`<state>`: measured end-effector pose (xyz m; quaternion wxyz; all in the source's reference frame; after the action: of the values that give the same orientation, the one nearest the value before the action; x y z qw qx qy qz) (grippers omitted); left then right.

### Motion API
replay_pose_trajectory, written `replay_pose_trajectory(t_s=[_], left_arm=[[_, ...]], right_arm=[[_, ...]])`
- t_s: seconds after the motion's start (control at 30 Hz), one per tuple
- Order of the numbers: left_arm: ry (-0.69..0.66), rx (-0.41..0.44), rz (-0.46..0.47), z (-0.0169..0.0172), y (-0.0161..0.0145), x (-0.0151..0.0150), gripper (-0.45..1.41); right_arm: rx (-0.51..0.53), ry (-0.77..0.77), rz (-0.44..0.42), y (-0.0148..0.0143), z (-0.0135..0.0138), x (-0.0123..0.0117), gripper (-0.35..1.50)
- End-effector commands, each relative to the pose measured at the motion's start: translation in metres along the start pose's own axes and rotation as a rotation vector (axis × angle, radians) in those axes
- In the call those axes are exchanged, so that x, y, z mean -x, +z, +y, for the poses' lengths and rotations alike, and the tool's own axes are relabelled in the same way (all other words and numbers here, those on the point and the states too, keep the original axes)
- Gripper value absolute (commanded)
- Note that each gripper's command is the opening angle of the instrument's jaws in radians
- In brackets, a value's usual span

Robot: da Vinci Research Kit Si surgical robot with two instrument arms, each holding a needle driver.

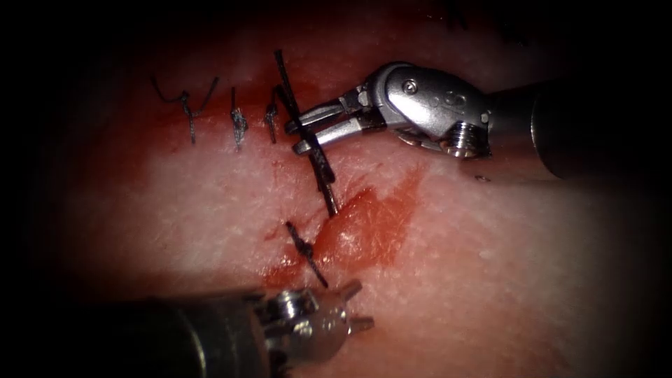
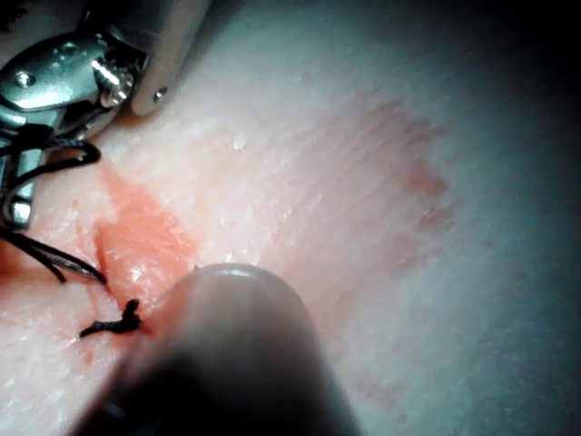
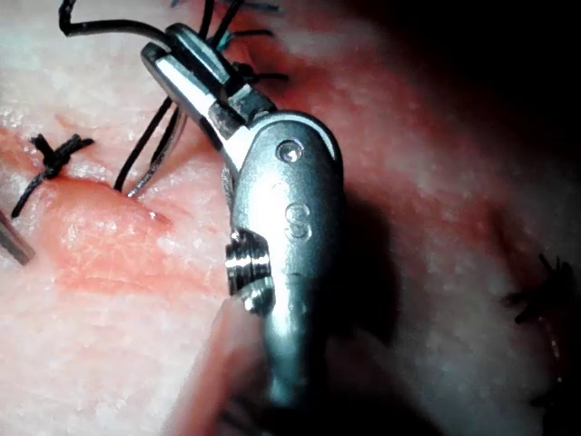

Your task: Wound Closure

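Observation:
The tissue [image 1: 490, 266] carries a cut closed by dark stitches. A taut double strand of thread [image 1: 318, 157] rises from the tissue beside a red fluid patch [image 1: 364, 227]. My right tool [image 1: 294, 138] comes in from the upper right, and its jaws stand open astride that strand; the right wrist view shows the strand [image 3: 145, 145] running up to them. A knotted stitch with short cut ends [image 1: 304, 248] lies just below. My left tool [image 1: 364, 304] waits at the lower edge, jaws open, holding nothing. The left wrist view looks past its shaft [image 2: 227, 363] at that knot [image 2: 118, 320].
Three tied stitches [image 1: 238, 119] with short ends stand in a row left of the right tool's jaws. Red fluid stains the tissue around the stitch line [image 1: 280, 269]. The right tool's wrist [image 2: 54, 77] and loops of thread [image 2: 54, 154] lie close together.

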<state>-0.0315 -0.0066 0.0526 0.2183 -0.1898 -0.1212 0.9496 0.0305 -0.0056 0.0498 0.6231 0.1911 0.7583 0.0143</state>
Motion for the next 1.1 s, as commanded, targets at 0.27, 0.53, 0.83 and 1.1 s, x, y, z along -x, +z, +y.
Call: replay_pose_trajectory(t_s=[0.27,0.53,0.83,1.1], left_arm=[[-0.012,0.006,-0.011,0.0001,0.0013,0.0008,0.49],[-0.018,0.009,-0.012,-0.0007,0.0016,0.0016,0.47],[-0.020,0.010,-0.019,-0.0007,0.0019,0.0019,0.47],[-0.018,0.012,-0.018,-0.0008,0.0018,0.0021,0.47]], right_arm=[[-0.054,0.014,-0.013,0.0012,0.0006,0.0008,-0.35],[-0.081,0.092,-0.029,0.0015,0.0006,0.0011,-0.35],[-0.110,0.284,-0.075,0.0020,0.0008,0.0017,-0.35],[-0.118,0.395,-0.078,0.0024,-0.0001,0.0034,-0.35]])
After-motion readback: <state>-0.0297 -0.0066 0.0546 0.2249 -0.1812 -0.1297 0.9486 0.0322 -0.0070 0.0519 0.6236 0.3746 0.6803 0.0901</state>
